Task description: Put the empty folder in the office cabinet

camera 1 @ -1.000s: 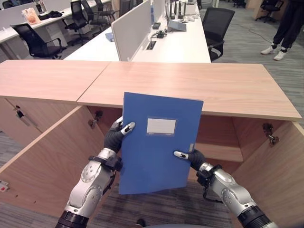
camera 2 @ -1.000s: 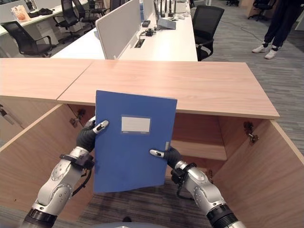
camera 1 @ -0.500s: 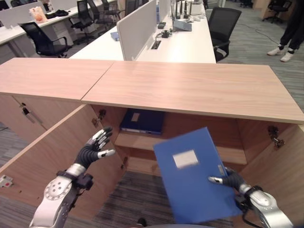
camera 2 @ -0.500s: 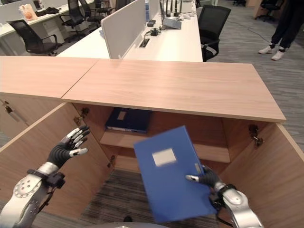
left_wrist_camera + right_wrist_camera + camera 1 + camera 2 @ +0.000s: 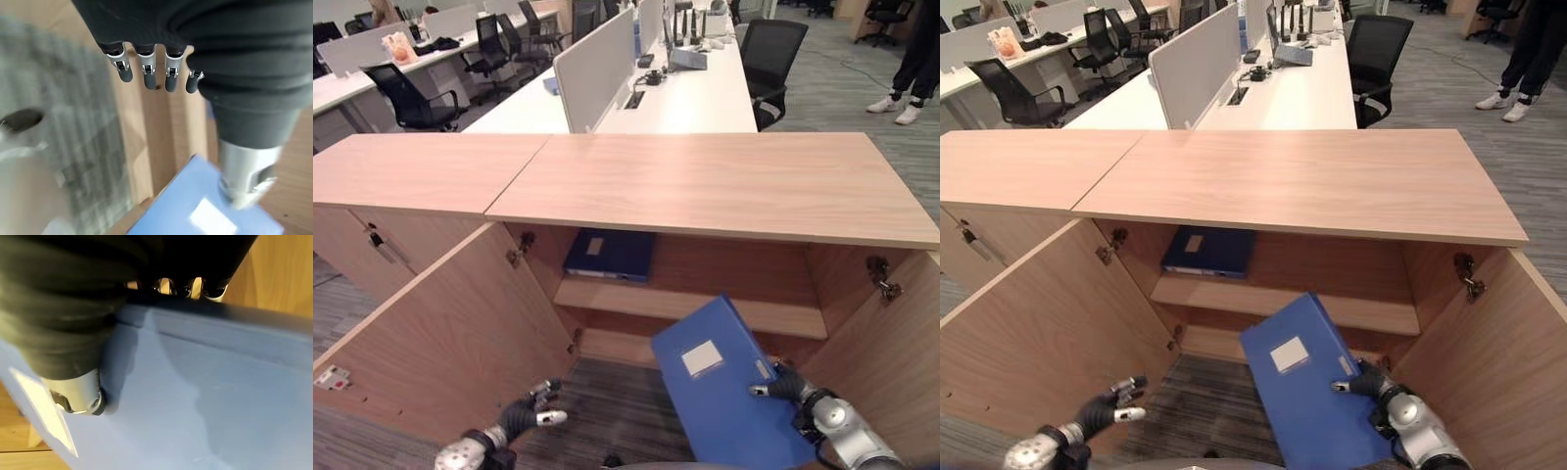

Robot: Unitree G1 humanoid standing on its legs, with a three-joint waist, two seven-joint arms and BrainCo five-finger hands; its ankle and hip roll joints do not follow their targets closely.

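A blue folder [image 5: 720, 392] with a white label hangs tilted in front of the open wooden cabinet [image 5: 724, 181], its far end toward the lower compartment under the shelf [image 5: 695, 305]. My right hand [image 5: 785, 386] is shut on the folder's right edge; in the right wrist view the thumb [image 5: 73, 394] presses on the folder's face [image 5: 195, 396] and the fingers curl over its edge. My left hand [image 5: 524, 416] is low at the left, open, fingers [image 5: 146, 73] straight, apart from the folder [image 5: 168, 213].
A second blue folder [image 5: 609, 255] lies on the cabinet's upper shelf at the left. Both doors stand open: left door [image 5: 440, 333], right door [image 5: 891, 362]. Behind are white desks with a divider [image 5: 597, 59], office chairs [image 5: 764, 49] and a person's legs [image 5: 913, 59].
My left hand let go of the folder and dropped low to the left. My right hand alone carried the folder down and right, tilting it toward the cabinet. The camera shifted.
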